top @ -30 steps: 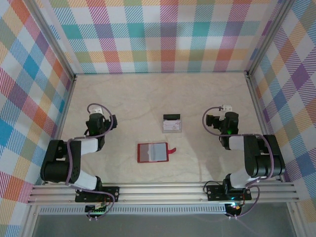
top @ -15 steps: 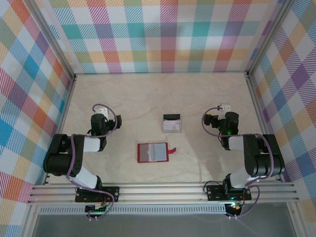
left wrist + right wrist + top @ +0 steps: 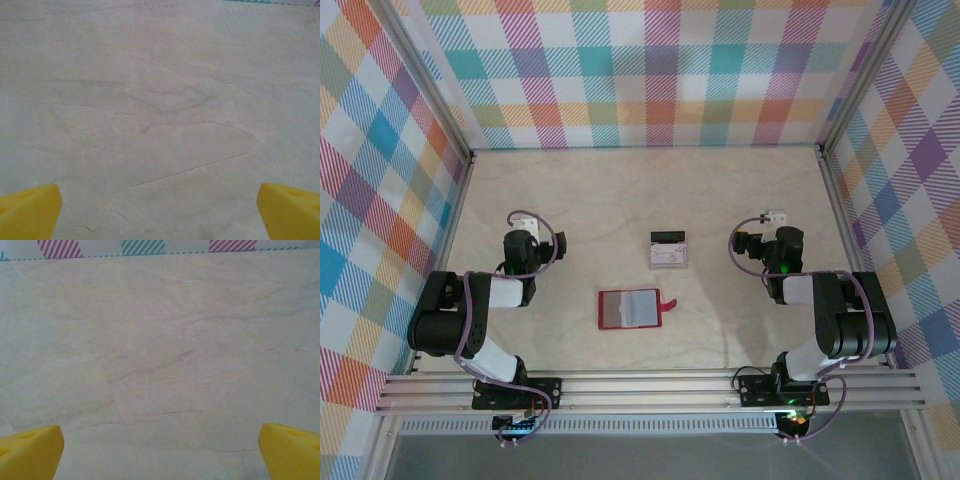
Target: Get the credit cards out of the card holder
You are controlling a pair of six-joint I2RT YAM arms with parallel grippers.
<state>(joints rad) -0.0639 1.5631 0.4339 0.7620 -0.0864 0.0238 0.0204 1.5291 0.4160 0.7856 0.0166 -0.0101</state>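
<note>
Now, the left gripper (image 3: pixel 160 215), centre-left in the overhead view, has its yellow fingers (image 3: pixel 27 212) spread wide over the bare, pale marbled table (image 3: pixel 620 200), holding nothing. The right gripper (image 3: pixel 160 452), centre-right, is just as wide and empty. The flat red leather card holder (image 3: pixel 632 309) lies open mid-frame. A small pale case with a black strip sits apart, just above-right.

Bright, even, soft overhead light; faint shadows, no glare; wrist views slightly soft.
</note>
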